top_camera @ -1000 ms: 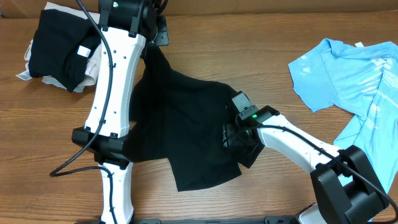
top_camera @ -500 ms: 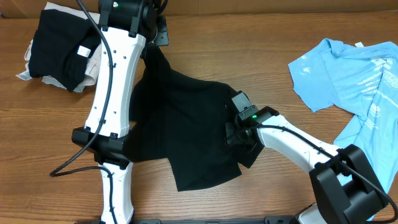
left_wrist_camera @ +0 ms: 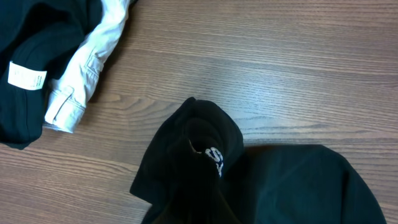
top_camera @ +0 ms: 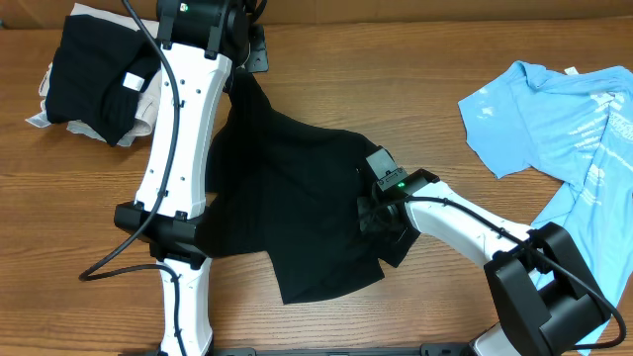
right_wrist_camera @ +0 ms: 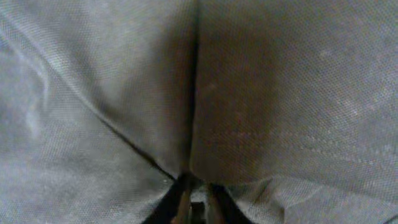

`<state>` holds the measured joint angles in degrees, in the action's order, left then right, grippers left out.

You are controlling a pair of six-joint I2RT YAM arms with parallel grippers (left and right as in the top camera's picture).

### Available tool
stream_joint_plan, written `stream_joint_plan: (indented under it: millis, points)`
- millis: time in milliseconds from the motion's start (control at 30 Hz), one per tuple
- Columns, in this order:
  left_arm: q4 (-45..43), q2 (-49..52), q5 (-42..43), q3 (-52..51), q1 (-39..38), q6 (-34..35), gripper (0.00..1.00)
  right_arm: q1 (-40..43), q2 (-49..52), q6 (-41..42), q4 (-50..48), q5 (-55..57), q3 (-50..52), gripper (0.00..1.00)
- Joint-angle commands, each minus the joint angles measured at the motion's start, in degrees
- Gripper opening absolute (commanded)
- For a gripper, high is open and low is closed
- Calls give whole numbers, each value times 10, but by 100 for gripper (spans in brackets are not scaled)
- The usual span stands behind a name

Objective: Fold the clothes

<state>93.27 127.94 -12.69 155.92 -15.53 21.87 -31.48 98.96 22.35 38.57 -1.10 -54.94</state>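
A black T-shirt lies spread across the middle of the table. Its upper corner is drawn up into a peak toward my left gripper, which is shut on it. In the left wrist view the cloth rises toward the camera with small white lettering showing, and it hides the fingers. My right gripper sits on the shirt's right side. In the right wrist view the fabric fills the picture, and the gripper is shut on a pinched fold.
A pile of dark folded clothes with a white garment under it lies at the far left corner. A light blue T-shirt with white print lies at the right edge. Bare wood shows between them.
My right gripper has closed on a fold of the black T-shirt and has edged slightly left. The left arm and the shirt's peak have not moved.
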Motion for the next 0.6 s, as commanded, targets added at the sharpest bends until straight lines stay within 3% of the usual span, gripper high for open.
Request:
stream_joint_plan:
  millis: [0, 200, 567]
  points:
    - [-1, 2, -8, 1, 1, -11, 4, 1, 1, 3, -2, 2, 2, 6]
    - [-2, 2, -9, 1, 2, -11, 4, 24, -5, 3, 29, 6, -20, 4]
    - [-2, 2, -15, 1, 2, -38, 4, 65, -69, -17, 165, -9, -155, 4]
